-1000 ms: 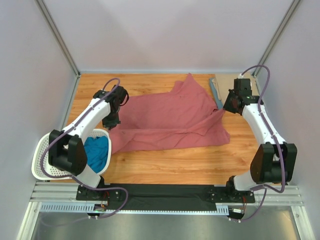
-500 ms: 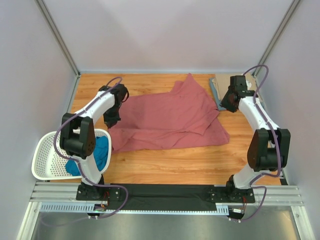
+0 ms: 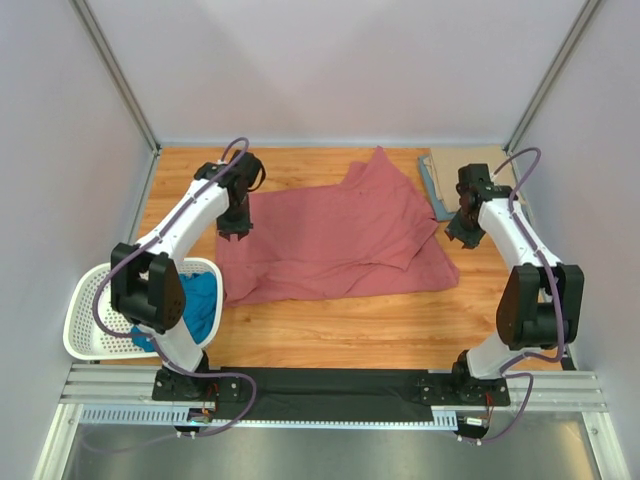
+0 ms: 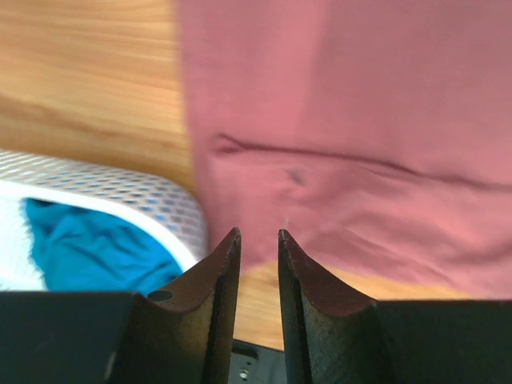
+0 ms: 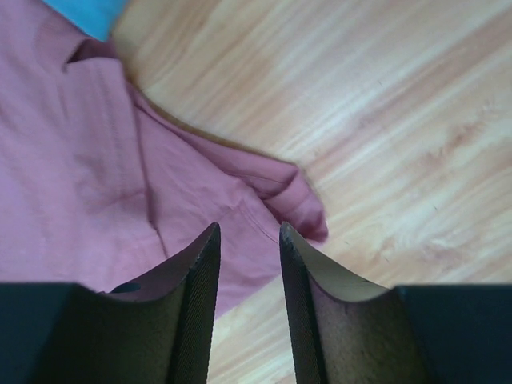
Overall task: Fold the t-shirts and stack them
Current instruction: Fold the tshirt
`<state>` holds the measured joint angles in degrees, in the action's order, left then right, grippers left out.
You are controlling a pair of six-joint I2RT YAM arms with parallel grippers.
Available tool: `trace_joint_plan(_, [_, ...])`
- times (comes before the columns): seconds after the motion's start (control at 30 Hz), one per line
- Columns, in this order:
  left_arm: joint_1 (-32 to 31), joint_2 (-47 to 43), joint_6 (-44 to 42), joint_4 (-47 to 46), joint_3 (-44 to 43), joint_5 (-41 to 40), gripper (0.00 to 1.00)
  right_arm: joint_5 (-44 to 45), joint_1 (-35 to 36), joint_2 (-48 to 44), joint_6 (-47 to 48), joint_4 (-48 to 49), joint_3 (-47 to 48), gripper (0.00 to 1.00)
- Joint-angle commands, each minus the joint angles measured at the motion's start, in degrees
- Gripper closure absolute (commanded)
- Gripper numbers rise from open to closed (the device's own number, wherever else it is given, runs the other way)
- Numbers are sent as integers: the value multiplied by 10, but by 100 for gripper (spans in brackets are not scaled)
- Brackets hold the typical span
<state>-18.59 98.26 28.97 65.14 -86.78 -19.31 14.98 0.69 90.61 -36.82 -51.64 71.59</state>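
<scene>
Left gripper (image 4: 258, 240) and right gripper (image 5: 250, 232) both empty, jaws barely apart. Open wider, then pinch corners of the rose shirt (image 3: 330, 240), tug flat

The left arm (image 3: 185, 222) crosses the white basket (image 3: 85, 312) at the desk's near left corner. It hides part of the rim and part of the teal shirt (image 3: 205, 305) inside, so how that shirt lies cannot be told. The left wrist view is blurred, and its left edge cuts off the basket. The rose-red shirt (image 3: 340, 235) runs past the frame edges in both wrist views. At the far right corner the right arm (image 3: 505, 225) covers part of the folded pile (image 3: 447, 165), and its count is unclear. A blue scrap (image 5: 84, 12) in the right wrist view is cropped by the top edge.
</scene>
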Motion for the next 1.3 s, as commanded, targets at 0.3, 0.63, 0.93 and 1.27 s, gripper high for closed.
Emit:
trace_joint_plan(0.3, [-36,-73,6,-138,136,235,66,16,-2,-9,-68,0,-56,60])
trace_joint_plan(0.63, [-36,-14,44,-141,153,174,67,14,-45,9,-71,100,-172,61])
trace_joint_plan(0.93, [-36,28,68,-106,110,111,69,33,-79,-23,-84,141,-240,74])
trace_joint_plan(1.27, [-36,-25,36,-122,92,119,67,-25,-82,-105,-85,80,-211,65])
